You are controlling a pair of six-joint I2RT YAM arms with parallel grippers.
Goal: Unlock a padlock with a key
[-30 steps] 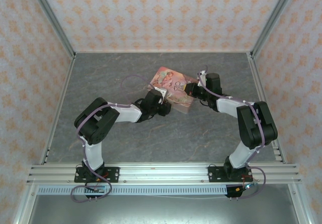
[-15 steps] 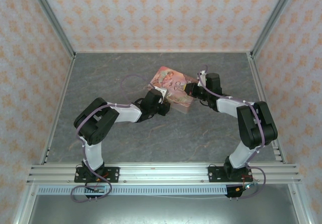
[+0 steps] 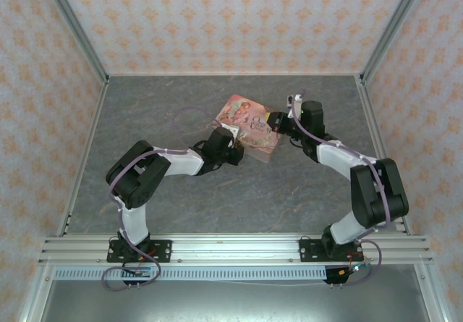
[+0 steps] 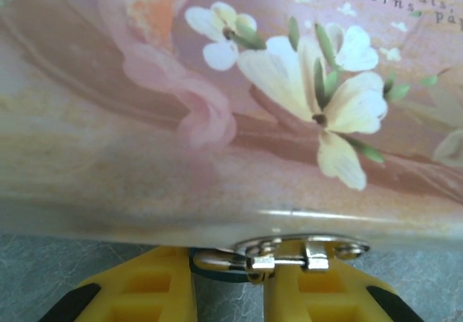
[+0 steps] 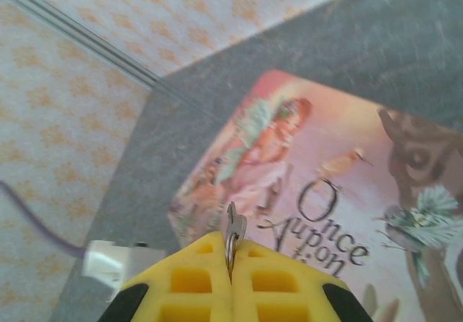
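The pink illustrated box (image 3: 249, 123) lies mid-table, and its flowered side (image 4: 239, 105) is close in front of the left wrist camera. A metal hasp (image 4: 304, 253) sits at its lower edge. From the hasp hangs the padlock (image 4: 217, 268), a small teal body with a pale metal part. My left gripper (image 4: 230, 286) has its yellow fingers (image 4: 155, 286) closed in on either side of the padlock. My right gripper (image 5: 231, 253) hovers above the box lid (image 5: 340, 192), shut on the small silver key (image 5: 234, 231), which points up and away from its tips. In the top view the right gripper (image 3: 277, 124) is at the box's right edge.
Patterned walls and aluminium posts (image 3: 72, 25) enclose the grey table (image 3: 159, 98). A purple cable (image 3: 184, 113) loops left of the box. The left arm's white wrist part (image 5: 108, 260) lies below and left of the key.
The left fingers have narrowed around the padlock. The right arm has shifted, its wrist now farther back and its elbow farther right, with the key still held.
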